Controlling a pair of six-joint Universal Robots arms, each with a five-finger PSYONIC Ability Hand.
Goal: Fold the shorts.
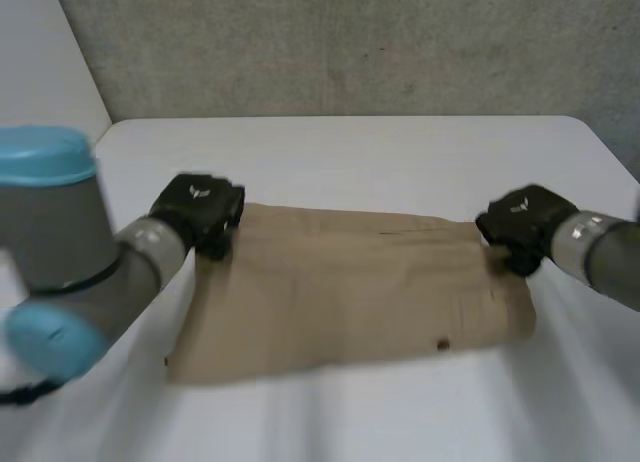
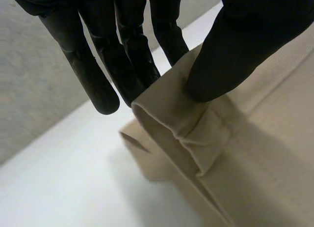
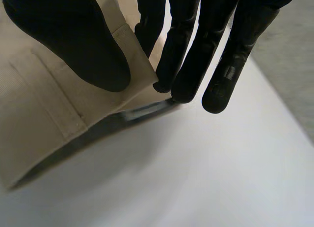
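Note:
Tan shorts (image 1: 350, 292) are held up over the white table (image 1: 360, 152), folded into a wide rectangle. My left hand (image 1: 200, 210) is at the far left corner of the shorts. In the left wrist view its thumb (image 2: 230, 55) presses the cloth's folded edge (image 2: 167, 124) against the fingers (image 2: 132, 55) behind it. My right hand (image 1: 520, 227) is at the far right corner. In the right wrist view its thumb (image 3: 78, 45) pinches the hem (image 3: 132, 65) against the fingers (image 3: 181, 50), and the corner is lifted off the table.
A grey wall (image 1: 350, 42) rises behind the table's far edge. Bare white table (image 1: 400, 422) lies in front of the shorts and beyond them. My left arm (image 1: 60, 272) bulks at the near left.

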